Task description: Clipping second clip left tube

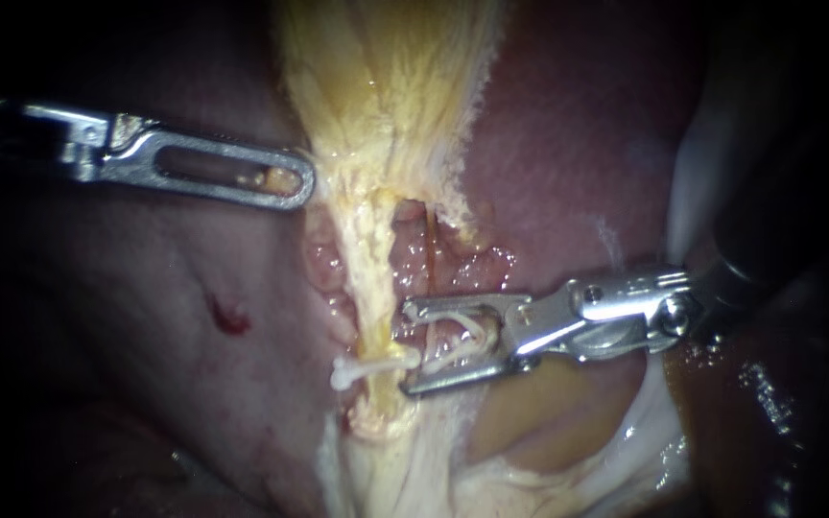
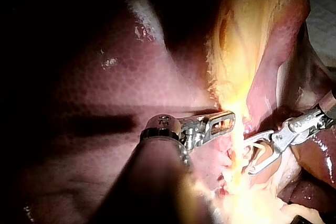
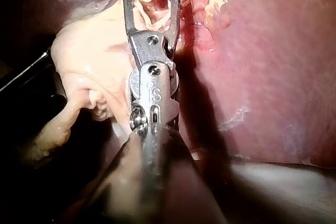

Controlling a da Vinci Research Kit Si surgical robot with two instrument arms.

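The left pincer (image 1: 299, 184) is closed on the edge of the yellow tissue (image 1: 386, 96). Below it the left tube (image 1: 371, 288) runs down beside the liver (image 1: 146, 317), with a white clip (image 1: 362, 369) across it. Just right of the tube, the right pincer (image 1: 407, 350) stands wide open, its tips at the tube. A second clip (image 1: 458, 341) lies inside it.
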